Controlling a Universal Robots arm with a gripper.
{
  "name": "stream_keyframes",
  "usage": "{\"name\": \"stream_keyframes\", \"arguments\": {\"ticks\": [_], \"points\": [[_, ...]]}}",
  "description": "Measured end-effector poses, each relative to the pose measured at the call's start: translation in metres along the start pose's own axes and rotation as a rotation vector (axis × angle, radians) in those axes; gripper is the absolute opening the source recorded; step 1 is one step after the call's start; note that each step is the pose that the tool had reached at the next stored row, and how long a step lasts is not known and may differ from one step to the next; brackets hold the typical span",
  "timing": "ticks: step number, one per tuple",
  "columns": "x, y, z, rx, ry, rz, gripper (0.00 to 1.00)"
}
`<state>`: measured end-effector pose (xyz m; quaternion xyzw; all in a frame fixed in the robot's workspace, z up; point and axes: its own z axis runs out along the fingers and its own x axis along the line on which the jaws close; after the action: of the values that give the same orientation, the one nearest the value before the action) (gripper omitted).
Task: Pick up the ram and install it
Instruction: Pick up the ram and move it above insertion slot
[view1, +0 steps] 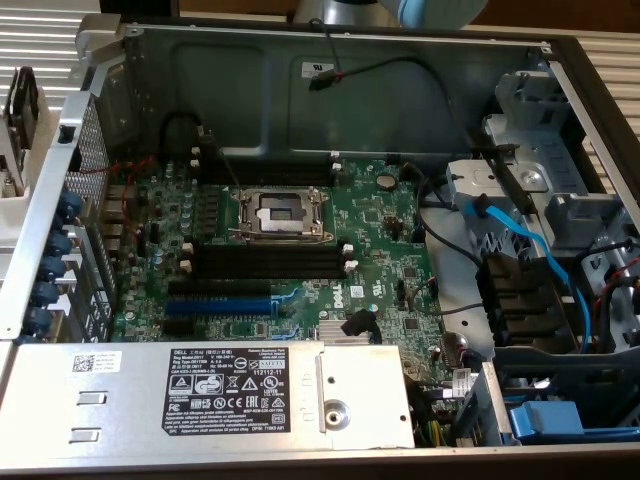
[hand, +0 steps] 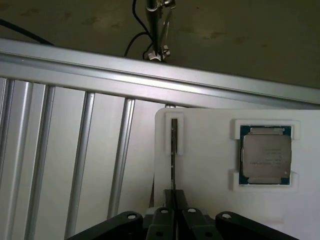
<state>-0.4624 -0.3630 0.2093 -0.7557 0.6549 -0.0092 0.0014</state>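
The ram (hand: 173, 150) stands on edge in a slot of a white holder tray (hand: 210, 165), seen as a thin dark strip. My gripper (hand: 173, 212) sits over its near end, and the two black fingers (hand: 161, 217) are pressed against either side of the stick. In the exterior view the open computer case shows the green motherboard (view1: 380, 240). Its black memory slots (view1: 265, 262) with white end clips lie just in front of the CPU socket (view1: 278, 213), and nothing sits in them. A part of the arm (view1: 400, 10) shows above the case's far wall.
A CPU chip (hand: 265, 155) rests in the same white tray beside the ram. The tray lies on ribbed aluminium rails (hand: 75, 150). Inside the case are a blue expansion slot (view1: 215, 305), the grey power supply (view1: 210, 395), a blue cable (view1: 530, 250) and drive bays at the exterior view's right.
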Motion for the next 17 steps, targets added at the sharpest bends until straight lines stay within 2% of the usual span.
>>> {"name": "stream_keyframes", "arguments": {"ticks": [8,17], "points": [[0.0,0.0,-0.0125,0.0006,-0.0036,0.0,0.13],[-0.001,0.0004,-0.0273,0.0008,-0.0047,0.0,0.13]]}}
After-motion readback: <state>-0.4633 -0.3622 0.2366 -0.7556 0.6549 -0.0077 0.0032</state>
